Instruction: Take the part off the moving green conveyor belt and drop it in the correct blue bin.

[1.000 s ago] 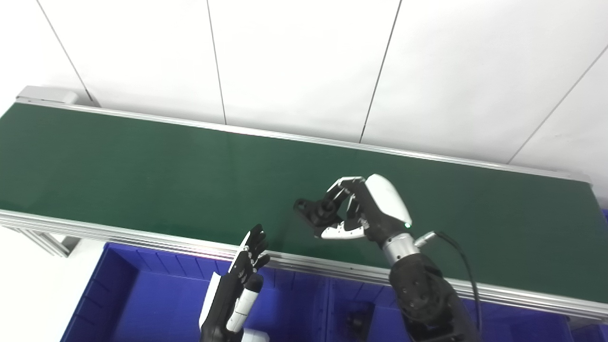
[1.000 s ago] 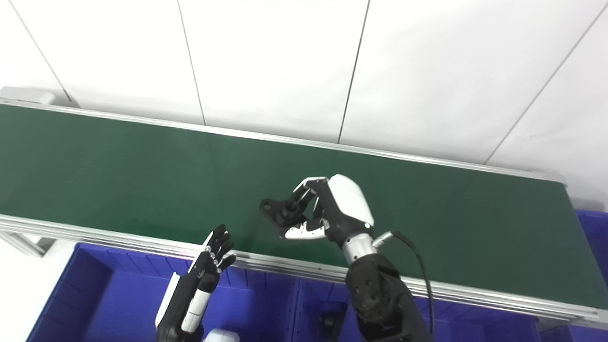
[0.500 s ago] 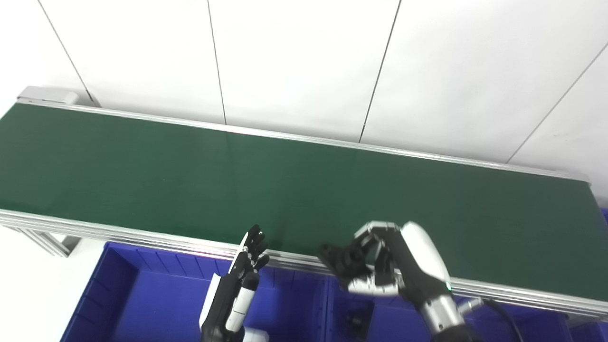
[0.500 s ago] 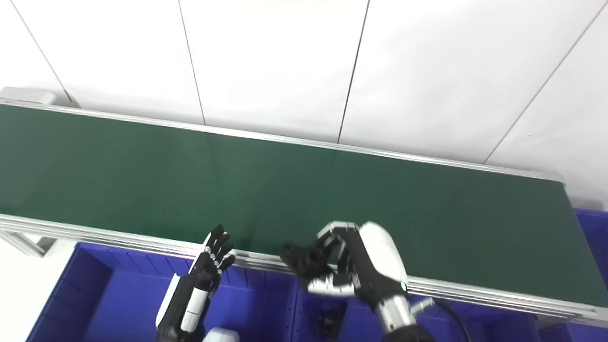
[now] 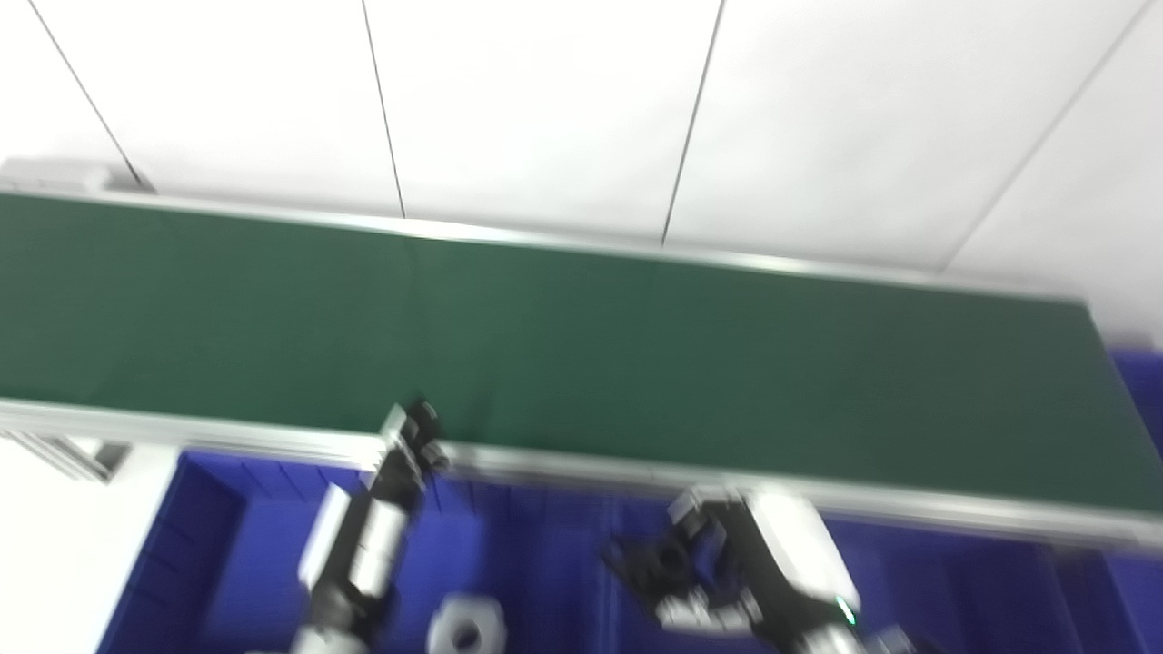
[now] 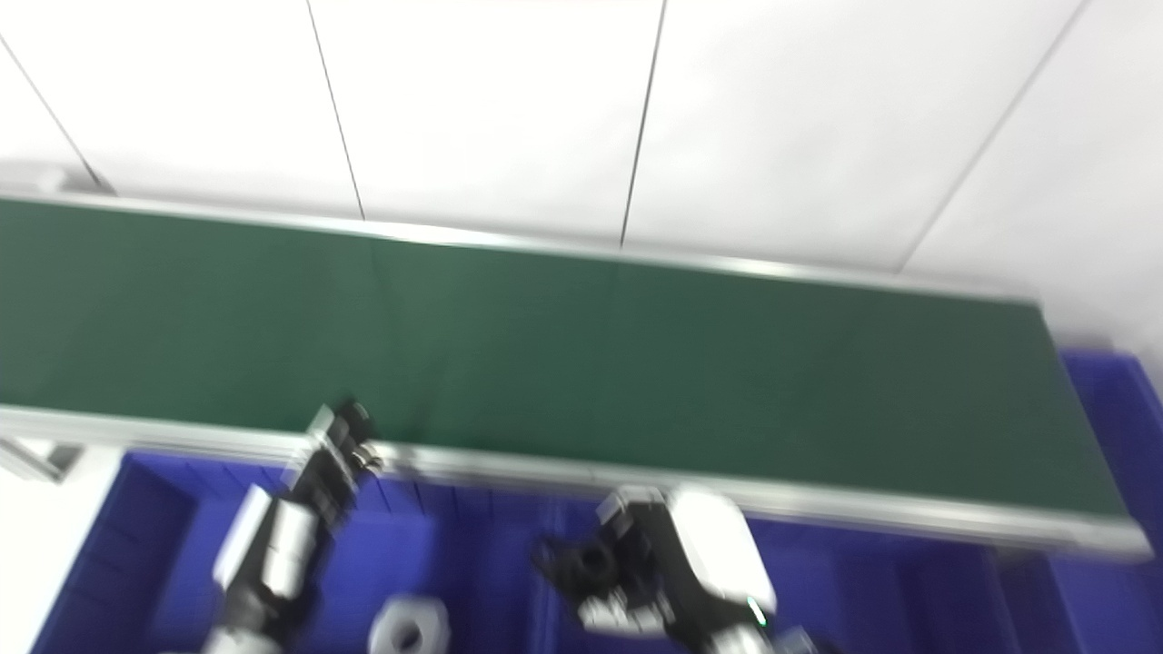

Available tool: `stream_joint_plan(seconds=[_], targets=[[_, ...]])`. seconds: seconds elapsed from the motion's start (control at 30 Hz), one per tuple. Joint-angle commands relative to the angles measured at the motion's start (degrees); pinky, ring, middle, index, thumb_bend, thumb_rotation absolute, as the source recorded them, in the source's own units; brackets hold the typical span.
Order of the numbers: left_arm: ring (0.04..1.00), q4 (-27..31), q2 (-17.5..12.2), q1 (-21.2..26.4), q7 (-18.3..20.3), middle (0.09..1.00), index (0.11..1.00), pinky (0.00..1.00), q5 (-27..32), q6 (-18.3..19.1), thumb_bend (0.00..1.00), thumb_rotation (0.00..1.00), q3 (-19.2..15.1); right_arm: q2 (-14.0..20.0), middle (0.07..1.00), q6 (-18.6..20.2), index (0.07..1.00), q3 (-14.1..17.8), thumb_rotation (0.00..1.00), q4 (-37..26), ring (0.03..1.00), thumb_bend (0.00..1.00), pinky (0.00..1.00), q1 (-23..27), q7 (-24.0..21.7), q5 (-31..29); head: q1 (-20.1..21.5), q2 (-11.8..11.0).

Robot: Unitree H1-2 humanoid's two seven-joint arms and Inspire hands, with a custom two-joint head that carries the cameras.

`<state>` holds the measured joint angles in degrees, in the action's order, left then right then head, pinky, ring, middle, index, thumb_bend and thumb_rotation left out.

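My right hand (image 5: 736, 568) is shut on a black part (image 5: 652, 565) and holds it over the middle blue bin (image 5: 581, 545), below the belt's near rail; it also shows in the right eye view (image 6: 672, 568). The green conveyor belt (image 5: 581, 336) carries nothing that I can see. My left hand (image 5: 382, 495) is open and empty, fingers straight, over the left blue bin (image 5: 227, 545), its fingertips at the belt's near rail. Both pictures are blurred.
A grey nut-shaped part (image 5: 465, 627) lies in the left bin, also in the right eye view (image 6: 407, 627). Another blue bin (image 6: 1118, 400) stands past the belt's right end. A white panelled wall (image 5: 581, 100) rises behind the belt.
The camera has tilted down and blurred. My right hand has carried the black part from the belt's near edge down over the middle bin. My left hand stays over the left bin.
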<state>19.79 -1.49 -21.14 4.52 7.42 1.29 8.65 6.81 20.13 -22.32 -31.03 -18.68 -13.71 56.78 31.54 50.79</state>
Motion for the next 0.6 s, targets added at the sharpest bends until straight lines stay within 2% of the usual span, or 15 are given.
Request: stream_joint_plan(seconds=[0.0, 0.17, 0.23, 0.33, 0.4, 0.57], targets=[[0.956, 2.57, -0.63, 1.1, 0.75, 0.967, 0.967, 0.94, 2.03, 1.94, 0.7, 0.88, -0.8, -0.52, 0.399, -0.17, 0.519, 0.12, 0.0, 0.81, 0.28, 0.52, 0.21, 1.12, 0.55, 3.07, 0.0, -0.03], [0.941, 3.9, -0.6, 2.0, 0.46, 0.952, 0.952, 0.93, 3.2, 4.7, 0.7, 0.84, -2.21, -1.17, 0.469, 0.45, 0.486, 0.63, 0.0, 4.49, 0.276, 0.53, 0.2, 2.31, -0.21, 6.93, 0.6, 0.98], [0.941, 3.99, -0.5, 2.17, 0.46, 0.951, 0.947, 0.93, 3.12, 5.26, 0.71, 0.83, -2.38, -1.38, 0.414, 0.52, 0.52, 1.07, 0.0, 5.36, 0.296, 0.52, 0.22, 2.31, -0.23, 7.4, 0.77, 1.1], [0.943, 4.19, -0.36, 2.35, 0.52, 0.952, 0.945, 0.93, 2.86, 6.02, 0.73, 0.83, -2.37, -1.8, 0.461, 1.09, 0.493, 1.73, 0.0, 6.32, 0.289, 0.53, 0.21, 2.48, -1.15, 8.07, 1.09, 1.17], [0.946, 4.53, -0.25, 2.36, 0.47, 0.955, 0.948, 0.93, 2.62, 6.49, 0.73, 0.83, -2.32, -1.95, 0.417, 1.12, 0.522, 2.01, 0.0, 6.64, 0.3, 0.52, 0.22, 2.54, -1.46, 8.36, 1.17, 1.18], [0.943, 4.72, 0.23, 2.38, 0.35, 0.951, 0.946, 0.92, 2.27, 6.65, 0.71, 0.84, -2.22, -2.07, 0.407, 1.03, 0.53, 2.6, 0.0, 6.98, 0.298, 0.52, 0.22, 2.6, -1.81, 8.45, 1.04, 1.16]])
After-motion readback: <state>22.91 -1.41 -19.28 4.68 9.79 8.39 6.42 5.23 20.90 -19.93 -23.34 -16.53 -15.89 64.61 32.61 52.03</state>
